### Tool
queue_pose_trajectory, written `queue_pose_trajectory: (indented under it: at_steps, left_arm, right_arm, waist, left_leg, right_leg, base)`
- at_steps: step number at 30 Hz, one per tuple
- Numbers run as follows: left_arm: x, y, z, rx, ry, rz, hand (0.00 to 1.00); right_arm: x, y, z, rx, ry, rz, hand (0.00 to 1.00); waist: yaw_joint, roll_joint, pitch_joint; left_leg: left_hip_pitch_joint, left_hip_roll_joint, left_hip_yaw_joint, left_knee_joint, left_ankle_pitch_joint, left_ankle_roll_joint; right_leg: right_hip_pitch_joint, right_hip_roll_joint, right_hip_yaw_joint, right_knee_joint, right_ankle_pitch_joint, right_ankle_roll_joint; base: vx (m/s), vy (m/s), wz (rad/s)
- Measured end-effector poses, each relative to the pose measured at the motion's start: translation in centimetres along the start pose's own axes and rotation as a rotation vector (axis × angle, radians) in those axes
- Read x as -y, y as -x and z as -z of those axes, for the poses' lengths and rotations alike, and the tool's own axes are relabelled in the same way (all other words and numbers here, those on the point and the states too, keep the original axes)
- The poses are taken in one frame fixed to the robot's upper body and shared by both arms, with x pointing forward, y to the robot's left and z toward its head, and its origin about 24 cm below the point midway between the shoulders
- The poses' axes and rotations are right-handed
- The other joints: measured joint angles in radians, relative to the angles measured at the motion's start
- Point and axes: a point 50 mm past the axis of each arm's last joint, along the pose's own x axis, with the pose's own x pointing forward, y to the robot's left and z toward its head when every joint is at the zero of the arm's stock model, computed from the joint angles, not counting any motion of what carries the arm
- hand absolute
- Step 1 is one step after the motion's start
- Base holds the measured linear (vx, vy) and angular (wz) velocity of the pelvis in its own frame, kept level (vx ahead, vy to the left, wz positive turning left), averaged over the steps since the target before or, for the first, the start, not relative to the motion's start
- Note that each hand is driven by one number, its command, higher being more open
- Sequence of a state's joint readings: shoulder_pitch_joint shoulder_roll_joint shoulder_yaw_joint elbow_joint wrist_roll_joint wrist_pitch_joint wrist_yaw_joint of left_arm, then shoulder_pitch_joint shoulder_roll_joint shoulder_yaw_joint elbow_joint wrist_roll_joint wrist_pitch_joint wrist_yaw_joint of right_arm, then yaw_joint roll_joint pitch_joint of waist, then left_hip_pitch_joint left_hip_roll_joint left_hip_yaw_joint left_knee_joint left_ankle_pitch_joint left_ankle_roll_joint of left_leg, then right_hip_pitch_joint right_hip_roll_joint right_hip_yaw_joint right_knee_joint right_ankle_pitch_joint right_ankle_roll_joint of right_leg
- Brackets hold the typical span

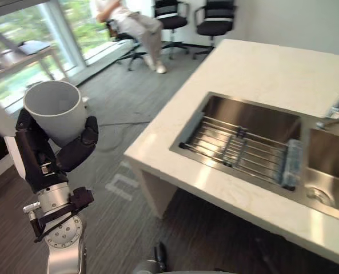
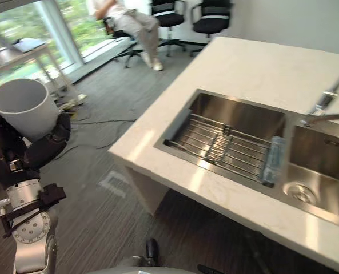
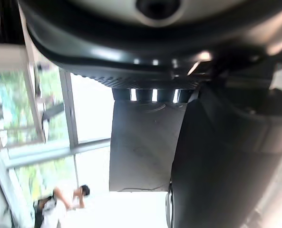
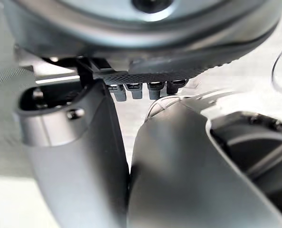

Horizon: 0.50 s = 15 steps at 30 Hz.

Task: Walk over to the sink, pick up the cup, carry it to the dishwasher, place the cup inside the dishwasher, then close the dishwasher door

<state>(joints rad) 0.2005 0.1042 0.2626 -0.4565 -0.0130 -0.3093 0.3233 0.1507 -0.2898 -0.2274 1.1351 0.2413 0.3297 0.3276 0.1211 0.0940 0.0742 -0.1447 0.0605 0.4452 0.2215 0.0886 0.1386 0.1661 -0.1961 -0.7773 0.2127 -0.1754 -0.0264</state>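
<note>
A light grey cup is held upright at the left, away from the counter, with my left hand shut around its lower part. Its open mouth faces up, and nothing shows inside. In the left wrist view the cup's grey side lies between the fingers and the dark thumb. The steel sink is set in the pale counter to the right, with a wire rack in its basin. My right hand shows as a dark bulk in its own wrist view.
A faucet stands at the sink's far right, and a bluish translucent piece lies on the divider. A person sits on a chair near the window, beside more office chairs. Grey floor lies between me and the counter.
</note>
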Motion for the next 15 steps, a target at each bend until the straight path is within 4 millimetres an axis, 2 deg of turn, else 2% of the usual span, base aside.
queue_pose_trajectory:
  at_steps: [1,2,3,4,5,6,7,9,10,11,12,13,14,15]
  left_arm:
    - [0.6,-0.1,-0.4,0.016,0.057,-0.016,0.0]
    - [0.8,-0.4,-0.7,0.039,0.087,-0.025,0.0]
    - [1.1,-1.5,-1.9,0.129,0.149,-0.034,0.0]
    - [1.2,-1.5,-2.1,0.133,0.202,-0.039,0.0]
    - [1.3,-1.4,-1.9,0.118,0.227,-0.038,0.0]
    - [1.8,-0.9,-1.4,0.08,0.266,-0.031,0.0]
    - [2.0,-0.6,-1.2,0.064,0.277,-0.025,0.0]
    - [2.7,0.2,-1.1,0.039,0.271,0.02,0.0]
    - [2.7,0.4,-1.2,0.036,0.264,0.031,0.0]
    - [2.7,0.8,-1.5,0.034,0.266,0.051,0.0]
    - [2.6,1.1,-1.8,0.039,0.263,0.066,0.0]
    - [2.6,1.1,-1.9,0.04,0.26,0.07,0.0]
    - [2.5,1.0,-1.9,0.038,0.256,0.091,0.0]
    - [2.7,0.9,-1.9,0.041,0.265,0.104,0.0]
  right_arm:
    - [0.9,0.5,-1.1,0.026,0.002,0.024,1.0]
    - [0.8,0.4,-1.0,0.024,-0.002,0.02,1.0]
    - [-0.2,0.0,-1.4,0.031,-0.004,-0.003,1.0]
    - [-0.7,-0.1,-1.8,0.031,0.011,-0.003,1.0]
    - [-0.8,-0.1,-1.9,0.033,0.008,-0.002,1.0]
    - [-0.6,0.0,-2.3,0.039,0.012,0.011,1.0]
    - [-0.7,0.0,-2.6,0.045,0.014,0.015,1.0]
    - [-2.2,-0.4,-2.8,0.056,0.024,-0.024,1.0]
    - [-2.4,-0.5,-2.9,0.054,0.046,-0.012,1.0]
    - [-2.5,-0.5,-3.2,0.047,0.086,-0.003,1.0]
    - [-2.4,-0.4,-3.5,0.055,0.088,0.0,1.0]
    - [-2.4,-0.3,-3.8,0.065,0.09,0.001,1.0]
    - [-2.2,-0.1,-4.2,0.097,0.075,0.0,1.0]
    - [-2.1,0.0,-4.2,0.118,0.062,-0.003,1.0]
  waist:
    - [-0.028,0.039,0.002]
    - [-0.059,0.025,-0.005]
    - [-0.067,-0.027,0.009]
    - [-0.063,-0.033,0.024]
    - [-0.066,-0.039,0.028]
    - [-0.061,-0.039,0.029]
    - [-0.053,-0.029,0.027]
    - [-0.06,-0.026,0.025]
    - [-0.062,-0.025,0.025]
    - [-0.062,-0.018,0.021]
    - [-0.052,-0.011,0.022]
    - [-0.051,-0.012,0.026]
    - [-0.058,-0.012,0.031]
    - [-0.068,-0.011,0.032]
  left_leg:
    - [-0.002,-0.031,-0.059,-0.091,0.065,0.013]
    - [0.007,-0.056,-0.118,-0.183,0.091,0.018]
    - [0.033,-0.034,0.02,-0.1,-0.051,0.112]
    - [0.088,0.079,0.211,0.01,-0.118,0.038]
    - [0.123,0.119,0.292,0.033,-0.108,0.005]
    - [0.167,0.151,0.356,0.032,-0.076,-0.052]
    - [0.169,0.134,0.359,0.023,-0.076,-0.057]
    - [0.21,0.068,0.407,-0.079,-0.088,-0.068]
    - [0.223,0.05,0.41,-0.117,-0.091,-0.069]
    - [0.237,0.021,0.408,-0.188,-0.101,-0.085]
    - [0.246,-0.008,0.392,-0.239,-0.107,-0.095]
    - [0.247,-0.019,0.378,-0.245,-0.109,-0.088]
    - [0.258,-0.053,0.3,-0.255,-0.123,-0.058]
    - [0.261,-0.059,0.262,-0.254,-0.127,-0.048]
  right_leg:
    - [-0.04,0.011,-0.019,0.05,-0.059,-0.008]
    - [-0.055,0.045,-0.01,-0.043,-0.056,-0.025]
    - [-0.057,0.0,-0.076,-0.087,0.051,0.041]
    - [-0.036,-0.027,-0.146,-0.041,0.045,0.042]
    - [-0.021,-0.045,-0.174,-0.027,0.04,0.047]
    - [0.007,-0.072,-0.239,-0.01,0.033,0.058]
    - [0.022,-0.084,-0.266,-0.01,0.035,0.06]
    - [0.095,-0.107,-0.362,-0.015,0.057,0.081]
    - [0.105,-0.11,-0.381,-0.009,0.06,0.085]
    - [0.112,-0.121,-0.407,0.021,0.061,0.088]
    - [0.111,-0.148,-0.401,0.073,0.062,0.087]
    - [0.111,-0.164,-0.387,0.097,0.066,0.08]
    - [0.106,-0.221,-0.269,0.227,0.094,0.037]
    - [0.09,-0.242,-0.193,0.293,0.116,0.003]
  base:
    - [-0.07,0.11,2.58]
    - [-0.17,-0.005,3.02]
    - [-0.14,-0.035,2.71]
    - [-0.07,-0.015,2.35]
    - [-0.01,0.116,1.89]
    - [0.01,0.14,1.29]
    - [0.0,0.213,1.35]
    - [-0.01,0.23,1.15]
    - [-0.01,0.213,1.03]
    - [0.0,0.211,0.8]
    - [0.0,0.218,0.73]
    - [0.03,0.245,1.05]
    - [0.06,0.199,1.17]
    - [0.09,0.186,1.48]
